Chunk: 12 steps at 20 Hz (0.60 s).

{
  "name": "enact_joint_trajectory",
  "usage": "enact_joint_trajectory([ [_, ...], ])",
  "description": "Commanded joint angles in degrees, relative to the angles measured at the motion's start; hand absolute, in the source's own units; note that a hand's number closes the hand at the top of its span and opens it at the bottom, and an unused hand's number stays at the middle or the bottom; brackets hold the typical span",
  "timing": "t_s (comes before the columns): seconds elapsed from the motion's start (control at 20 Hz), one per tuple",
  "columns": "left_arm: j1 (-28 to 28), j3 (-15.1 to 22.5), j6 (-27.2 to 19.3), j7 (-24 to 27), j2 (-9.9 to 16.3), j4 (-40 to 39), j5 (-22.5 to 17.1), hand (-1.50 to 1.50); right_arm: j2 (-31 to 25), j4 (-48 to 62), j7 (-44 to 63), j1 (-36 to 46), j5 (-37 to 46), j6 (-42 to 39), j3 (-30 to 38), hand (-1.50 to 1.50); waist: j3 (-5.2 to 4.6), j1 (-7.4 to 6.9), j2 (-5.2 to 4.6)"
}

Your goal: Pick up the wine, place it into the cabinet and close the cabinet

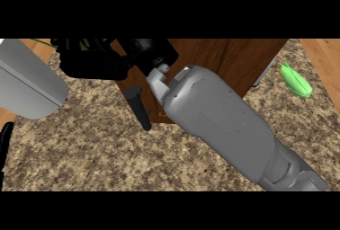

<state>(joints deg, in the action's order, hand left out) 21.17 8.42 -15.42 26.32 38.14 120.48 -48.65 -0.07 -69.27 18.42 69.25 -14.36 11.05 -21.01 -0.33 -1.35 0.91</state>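
Note:
My right forearm runs from the lower right up to the wooden cabinet at the top centre. My right hand is a black mass just left of the cabinet's front, fingers curled. Thin green slivers of the wine bottle show between the fingers; the hand hides the rest of the bottle. A dark bar handle sticks out at the cabinet's lower left edge, just below the wrist. Only a bit of my left hand shows, a black shape at the left edge.
The speckled stone counter fills the lower part of the view. A bright green oblong object lies on it right of the cabinet. A thin black strip runs along the left edge. Wood boards show at the top corners.

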Motion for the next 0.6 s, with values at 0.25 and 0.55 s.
enact_joint_trajectory([
  [0.25, 1.5, -1.4, 2.1, -2.0, 0.9, 1.9, -0.4, -1.5, -4.0, 11.8, -9.3, -2.7, 4.3, -2.3, 2.5, 1.5, 0.3, -0.68, -1.35],
  [0.55, -1.9, -0.4, 0.0, -2.4, -0.8, 0.9, 0.8, -1.5, -6.4, 14.0, -10.8, -0.2, 4.9, -3.9, 4.6, 1.5, 0.27, -0.26, -1.77],
])
